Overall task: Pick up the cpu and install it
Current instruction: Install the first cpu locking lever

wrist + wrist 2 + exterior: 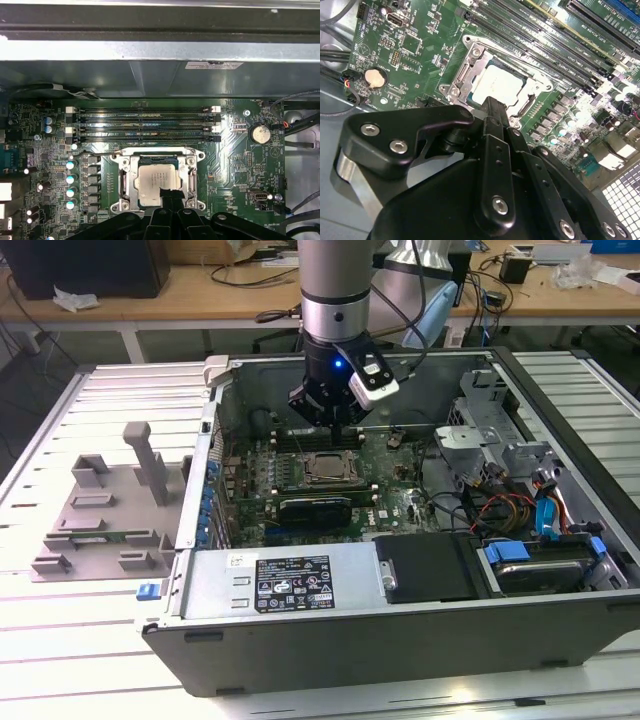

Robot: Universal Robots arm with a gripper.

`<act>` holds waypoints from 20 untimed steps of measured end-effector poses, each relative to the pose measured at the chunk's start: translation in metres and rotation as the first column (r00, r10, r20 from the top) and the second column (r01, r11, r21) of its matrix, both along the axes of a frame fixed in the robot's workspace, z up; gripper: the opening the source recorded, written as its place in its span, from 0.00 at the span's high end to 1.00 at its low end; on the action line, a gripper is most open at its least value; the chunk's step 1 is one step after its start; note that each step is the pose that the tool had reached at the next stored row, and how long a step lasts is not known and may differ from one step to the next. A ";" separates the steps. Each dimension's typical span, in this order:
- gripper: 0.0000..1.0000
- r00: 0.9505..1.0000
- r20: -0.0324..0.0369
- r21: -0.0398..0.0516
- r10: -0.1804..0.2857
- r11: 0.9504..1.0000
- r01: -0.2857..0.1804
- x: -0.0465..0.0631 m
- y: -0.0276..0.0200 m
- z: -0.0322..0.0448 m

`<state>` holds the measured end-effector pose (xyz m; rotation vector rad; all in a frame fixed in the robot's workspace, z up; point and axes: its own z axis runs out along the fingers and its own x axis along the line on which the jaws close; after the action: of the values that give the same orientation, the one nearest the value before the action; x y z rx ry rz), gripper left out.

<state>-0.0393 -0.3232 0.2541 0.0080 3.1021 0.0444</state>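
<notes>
Silvery-grey, the cpu [156, 184] lies flat inside the metal-framed socket [124, 179] on the motherboard [240, 167], right below the tool [170, 194], which hangs closed and empty, so pickup and seating look done; whether the socket is latched I cannot tell.

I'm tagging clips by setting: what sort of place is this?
Probably a robotics lab or electronics workshop: an open computer case lies on a slatted metal table, a robot arm hangs over its motherboard, and wooden benches strewn with cables stand behind.
</notes>
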 end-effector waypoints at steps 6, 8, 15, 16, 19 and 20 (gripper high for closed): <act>0.89 1.000 0.000 0.000 0.000 1.000 0.000 -0.025 0.0000 -0.0001; 0.89 1.000 0.000 0.000 0.000 1.000 0.000 -0.033 0.0000 -0.0001; 0.89 1.000 0.000 0.000 0.000 1.000 0.000 -0.065 0.0000 -0.0002; 0.89 1.000 0.000 0.000 0.000 1.000 0.000 -0.068 0.0000 -0.0002; 0.89 1.000 0.000 0.000 0.000 1.000 0.000 -0.077 0.0000 -0.0004; 0.89 1.000 0.000 0.000 0.000 1.000 0.000 -0.078 0.0001 -0.0004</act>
<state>-0.1171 -0.3232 0.2536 0.0081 3.1019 0.0445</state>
